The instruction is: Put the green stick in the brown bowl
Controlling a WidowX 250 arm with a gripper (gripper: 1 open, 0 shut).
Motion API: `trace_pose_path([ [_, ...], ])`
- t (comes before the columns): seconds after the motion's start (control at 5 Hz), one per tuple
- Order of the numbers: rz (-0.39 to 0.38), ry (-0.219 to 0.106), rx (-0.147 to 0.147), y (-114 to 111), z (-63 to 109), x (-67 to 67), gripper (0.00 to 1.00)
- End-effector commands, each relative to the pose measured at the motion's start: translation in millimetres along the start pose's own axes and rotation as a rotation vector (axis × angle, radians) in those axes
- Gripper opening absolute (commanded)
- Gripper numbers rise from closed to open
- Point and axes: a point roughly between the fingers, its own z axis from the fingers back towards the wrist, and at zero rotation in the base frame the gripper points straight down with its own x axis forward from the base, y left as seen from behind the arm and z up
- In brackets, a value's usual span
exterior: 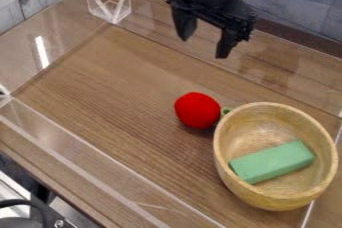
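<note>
The green stick (271, 162), a flat light-green bar, lies inside the brown bowl (246, 122) at the front right of the table. My gripper (205, 41) hangs far off at the back centre, well above and left of the bowl. Its two dark fingers are spread open with nothing between them.
A red ball (198, 109) with a green stem sits on the wooden table just left of the bowl. Clear acrylic walls (40, 52) ring the table, with a clear bracket (108, 4) at the back left corner.
</note>
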Motion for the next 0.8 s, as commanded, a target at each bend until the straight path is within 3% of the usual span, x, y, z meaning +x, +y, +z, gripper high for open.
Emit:
trace_pose_path([
  [0.0, 0.020, -0.067, 0.012, 4, 5.6, 24.1, 1.00],
  [0.6, 0.083, -0.078, 0.025, -9, -5.6, 43.5, 1.00],
])
